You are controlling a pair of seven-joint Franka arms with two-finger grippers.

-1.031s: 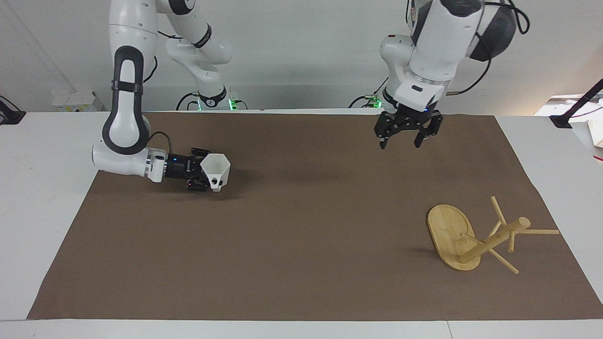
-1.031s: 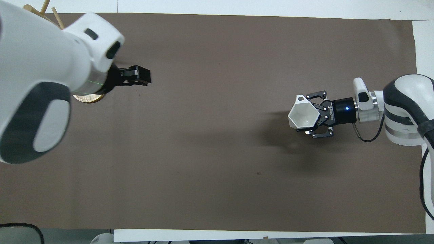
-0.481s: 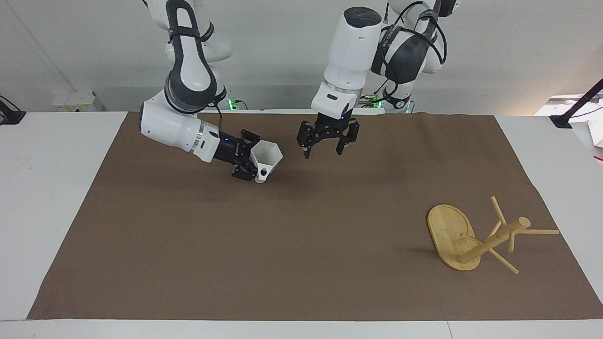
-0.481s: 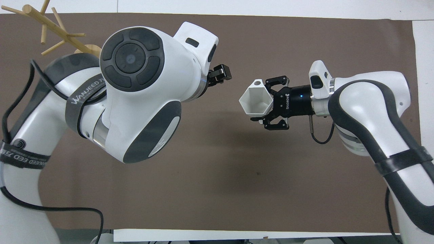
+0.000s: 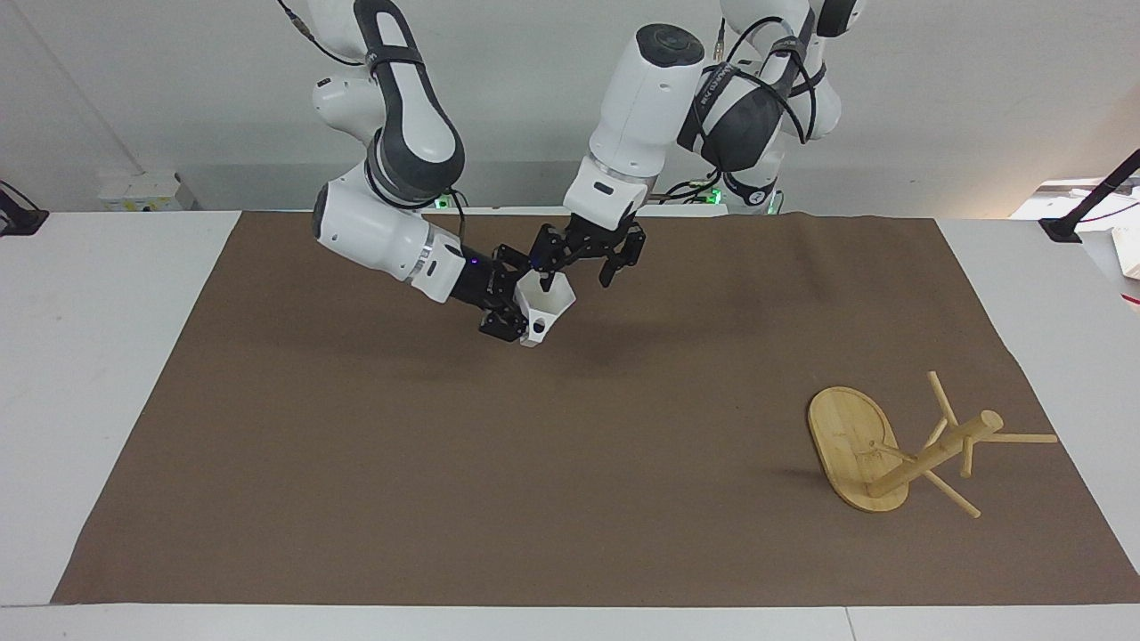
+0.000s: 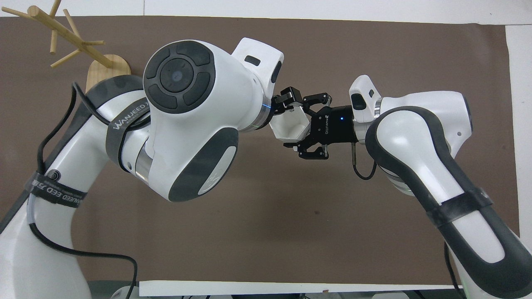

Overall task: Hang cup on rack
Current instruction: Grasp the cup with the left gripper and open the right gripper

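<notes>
Cup (image 5: 546,307) gripped in right tool (image 5: 515,313), left tool (image 5: 579,271) wide open at its rim

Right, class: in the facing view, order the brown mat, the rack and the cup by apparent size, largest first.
1. Brown mat, covering most of the table.
2. Rack, standing upright on the mat.
3. Cup, held up by the right gripper, clearly smallest.

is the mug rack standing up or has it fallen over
Standing up. The rack stands on the brown mat, base flat, post upright, pegs clear of the mat.
</notes>
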